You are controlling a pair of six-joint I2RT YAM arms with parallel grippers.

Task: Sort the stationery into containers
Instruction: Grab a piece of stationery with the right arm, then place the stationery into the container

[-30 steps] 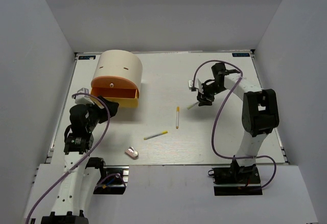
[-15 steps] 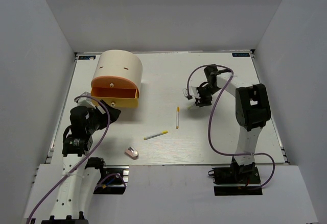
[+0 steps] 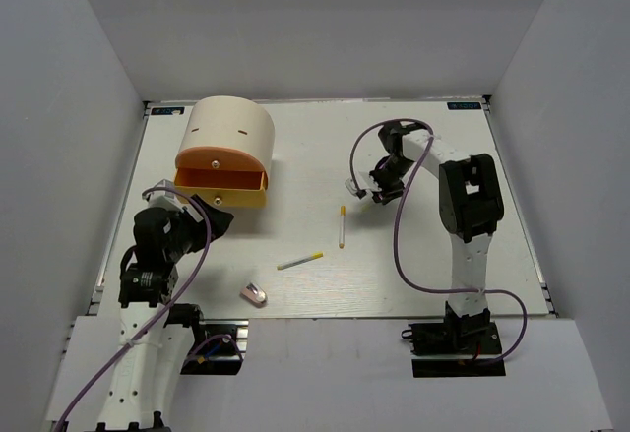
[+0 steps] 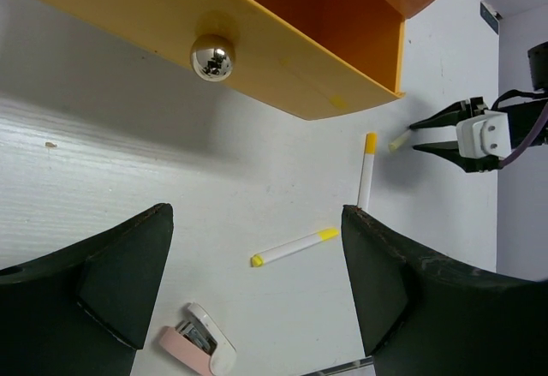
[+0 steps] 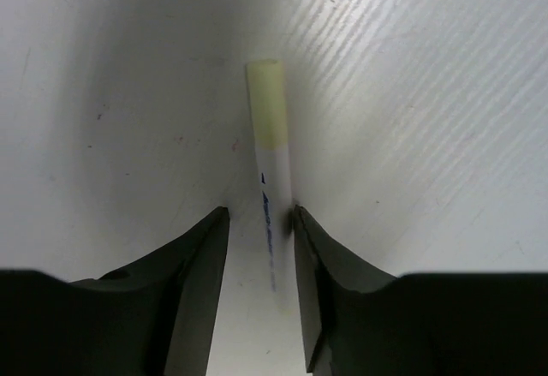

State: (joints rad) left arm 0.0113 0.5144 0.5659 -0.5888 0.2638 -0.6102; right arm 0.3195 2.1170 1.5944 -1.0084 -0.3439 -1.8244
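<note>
Right hand is low on the bench with its fingers either side of a thin white pen, yellow end poking out past the tips, so a squeeze should pinch the shaft crosswise. The gap is narrow: one finger looks to touch the pen, the other shows a sliver of bench, so I can't tell if it's clamped yet. Box sits far left with its drawer pulled open, I'd guess so the stationery can drop in; that pen is well apart from it. Left hand hovers wide and empty just in front of the drawer. Second pen, third pen and stapler lie loose between the arms, not yet sorted
</note>
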